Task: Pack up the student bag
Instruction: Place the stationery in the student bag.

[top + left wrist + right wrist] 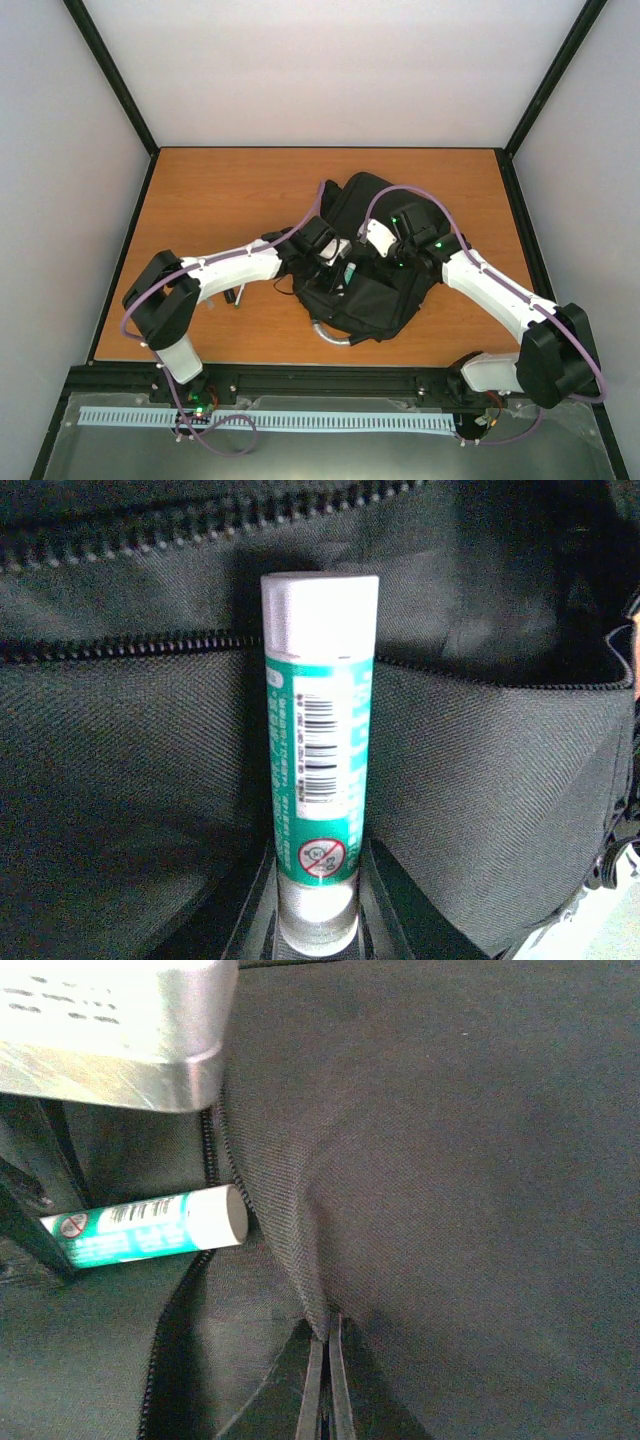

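The black student bag [375, 270] lies in the middle of the table, its zip pocket open. My left gripper [340, 262] is shut on a green and white glue stick [318, 750] and holds its clear base end, with the white cap at the pocket mouth, over the zip [120, 645]. The stick also shows in the right wrist view [150, 1225] and from above [351, 272]. My right gripper [325, 1360] is shut on a fold of the bag's fabric [300, 1250] and holds the pocket edge up beside the stick; from above it sits over the bag [385, 250].
A small dark pen-like object [237, 296] lies on the wooden table [220, 190] under my left arm. The bag's grey loop handle [330, 335] pokes out at the front. Black frame posts and white walls ring the table.
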